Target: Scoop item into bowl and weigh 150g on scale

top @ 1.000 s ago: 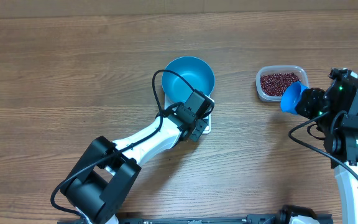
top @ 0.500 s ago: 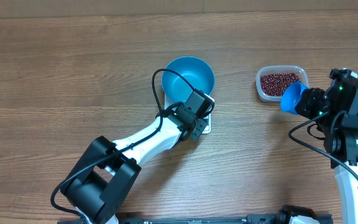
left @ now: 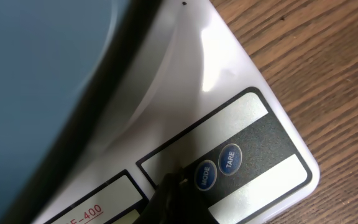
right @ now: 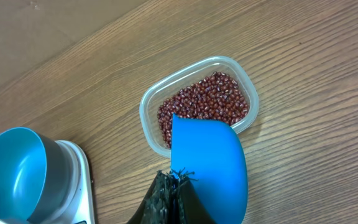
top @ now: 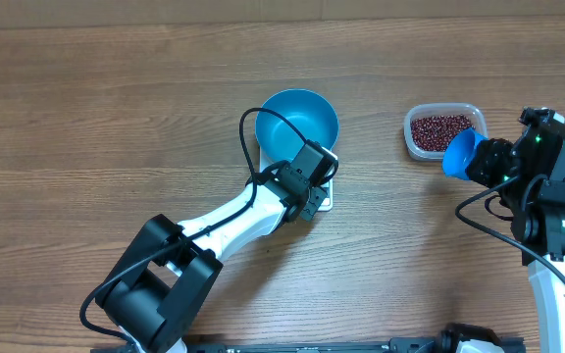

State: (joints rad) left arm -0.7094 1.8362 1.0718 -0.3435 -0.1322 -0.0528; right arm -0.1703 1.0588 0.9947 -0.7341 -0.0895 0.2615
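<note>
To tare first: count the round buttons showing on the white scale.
2. The round blue MODE button lies beside the left tool; the round blue TARE button is next to it, nearer the corner of the flat white scale. More may hide under the tool.

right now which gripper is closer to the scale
Left. The left gripper is shut right at the scale's MODE button. The right gripper holds the blue scoop over by the bean container, well apart from the scale.
</note>
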